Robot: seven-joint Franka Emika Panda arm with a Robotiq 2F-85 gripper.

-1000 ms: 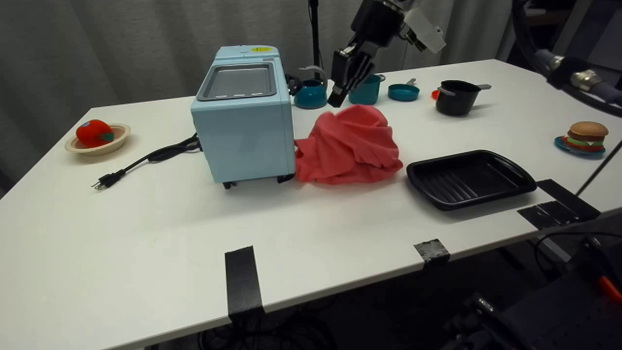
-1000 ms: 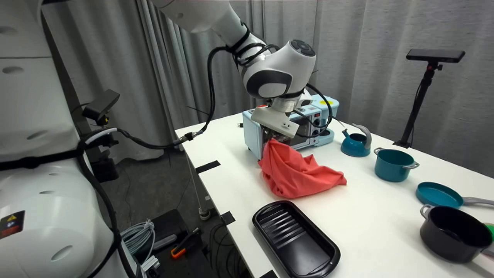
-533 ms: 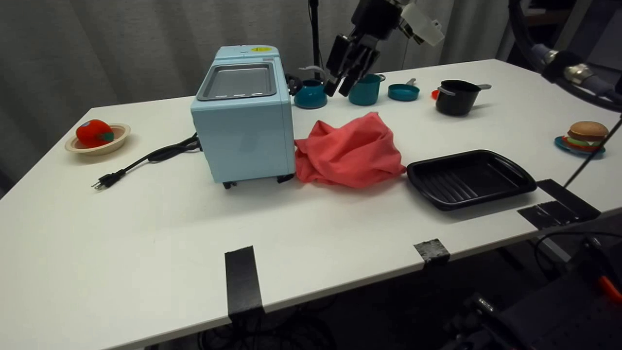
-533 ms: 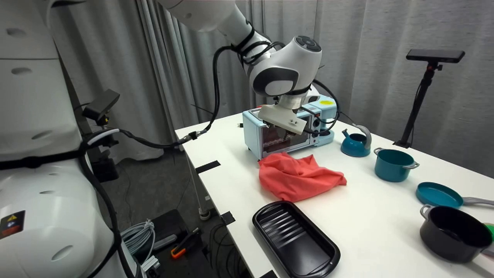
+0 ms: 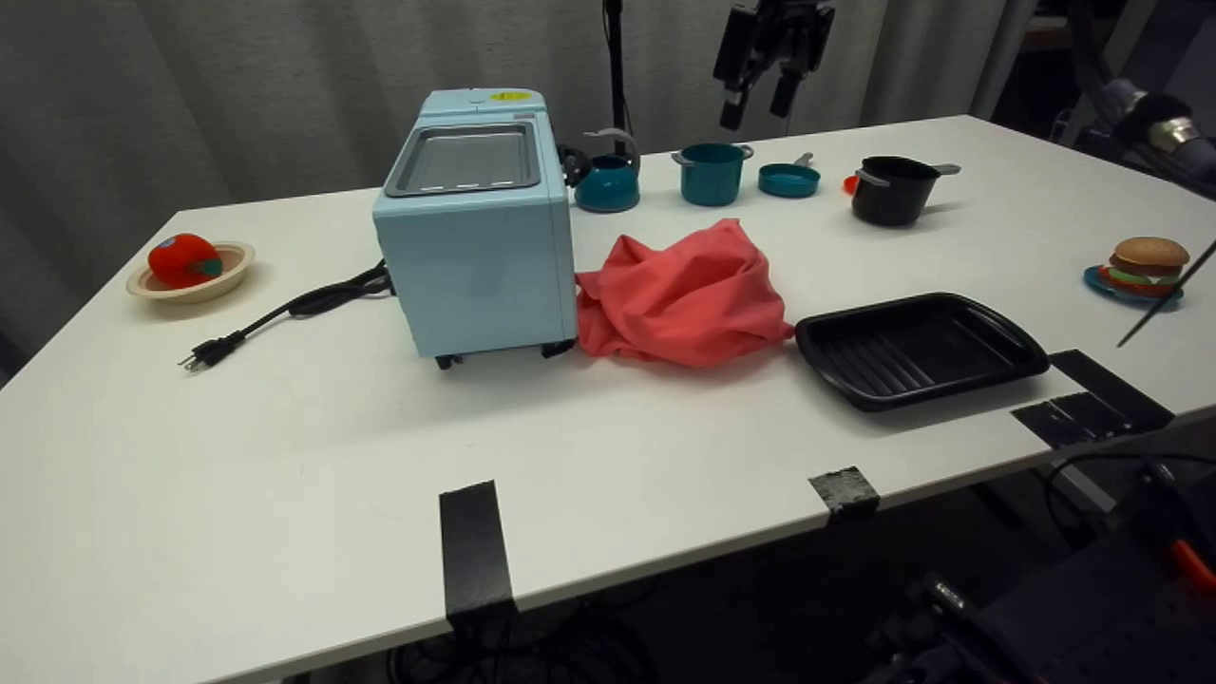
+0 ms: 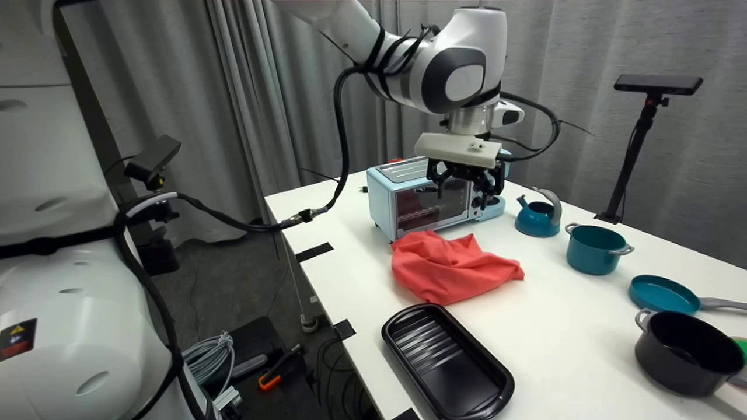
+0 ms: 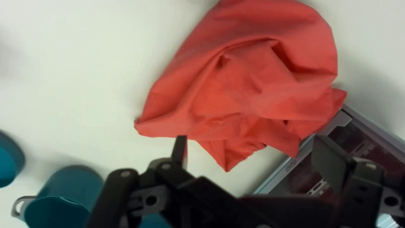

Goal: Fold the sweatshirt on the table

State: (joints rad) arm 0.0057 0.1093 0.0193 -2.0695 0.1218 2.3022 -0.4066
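the coral-red sweatshirt (image 5: 684, 294) sits in a rumpled heap on the white table (image 5: 313, 532), in from the edge with the black tape strips (image 5: 475, 551). it lies between the light-blue toaster oven (image 5: 475, 266) and a black tray (image 5: 950, 342), which is nearer that taped edge; whether the sweatshirt actually touches the tray, i can't quite tell from here. up higher, well apart from it, hangs the gripper (image 6: 462, 197), its two fingers (image 7: 329, 161) spread wide. over toward the opposite edge stand a teal kettle (image 6: 537, 219), a teal pot (image 6: 592, 256) and a teal pan (image 6: 665, 293). near one corner, past the oven, a pale bowl (image 5: 237, 274) holds a round red item (image 5: 183, 261).
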